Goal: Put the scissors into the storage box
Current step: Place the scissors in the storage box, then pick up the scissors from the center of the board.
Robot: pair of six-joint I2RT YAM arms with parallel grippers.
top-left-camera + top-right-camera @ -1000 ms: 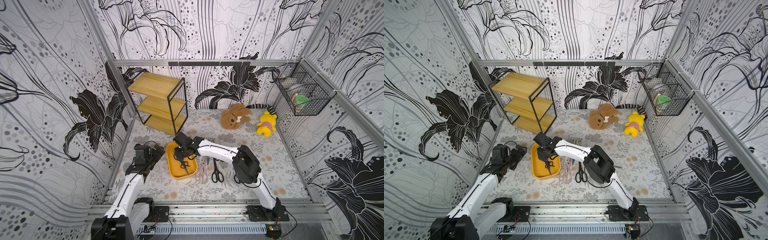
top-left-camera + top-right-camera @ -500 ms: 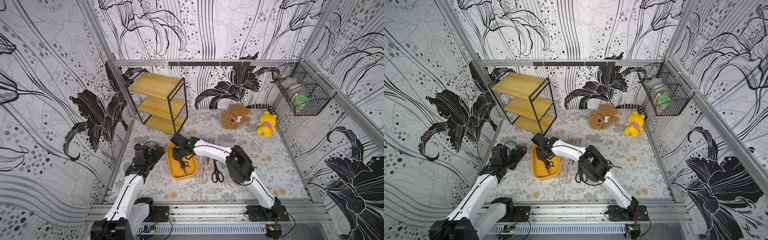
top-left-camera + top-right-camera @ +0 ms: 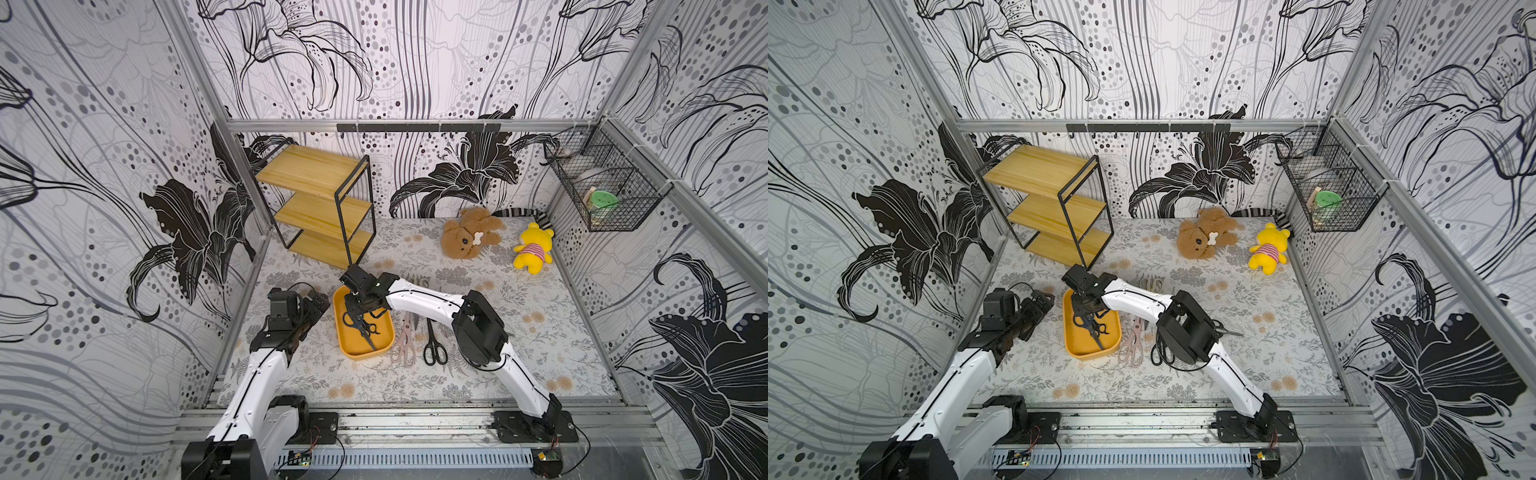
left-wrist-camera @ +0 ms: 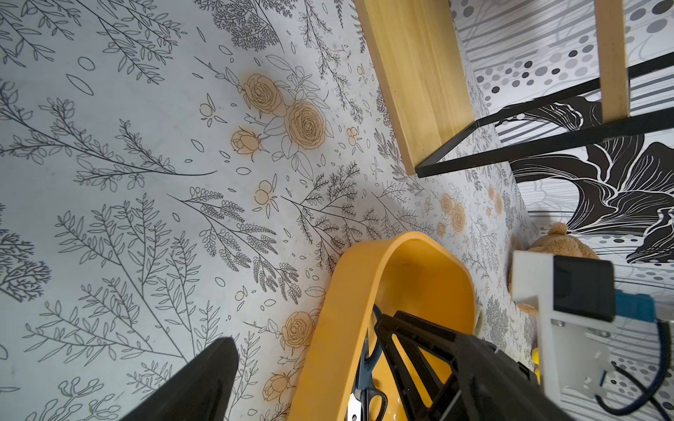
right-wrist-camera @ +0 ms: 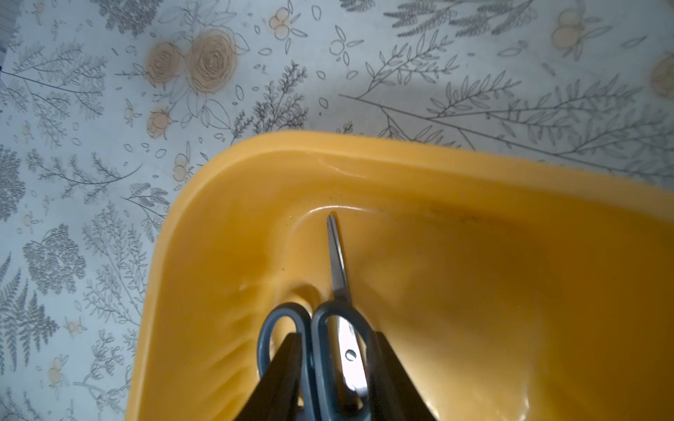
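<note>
The right gripper (image 3: 356,306) is down inside the storage box (image 3: 360,354), at the box's far end, a bit left of centre in both top views. From up there it's just a black lump over a tangle of handles, so no reading the jaws.

The right wrist view is the useful one. The dark blue scissors (image 5: 337,262) sit between the two black fingers (image 5: 395,375), with the handle loops right at the fingertips and the blade tip aimed at the box's wall. The fingers are snug against one loop, but whether they're pinching it or only flanking it, can't tell.

The top views fill in what that camera misses. A black pair (image 3: 370,334) also lies in the box. Out on the mat (image 3: 519,353), just right of the box, there's a pale pink pair (image 3: 403,347) and a second black pair (image 3: 434,347) side by side. In a top view a steel blade tip (image 3: 1230,332) pokes out from behind the right arm's elbow (image 3: 1185,330).

The left gripper (image 3: 318,301) sits just left of the box. Its wrist view catches the box rim side-on, a wooden shelf (image 4: 419,73) at upper right, and only one dark finger (image 4: 204,379) clearly. But that claw is wide open.
</note>
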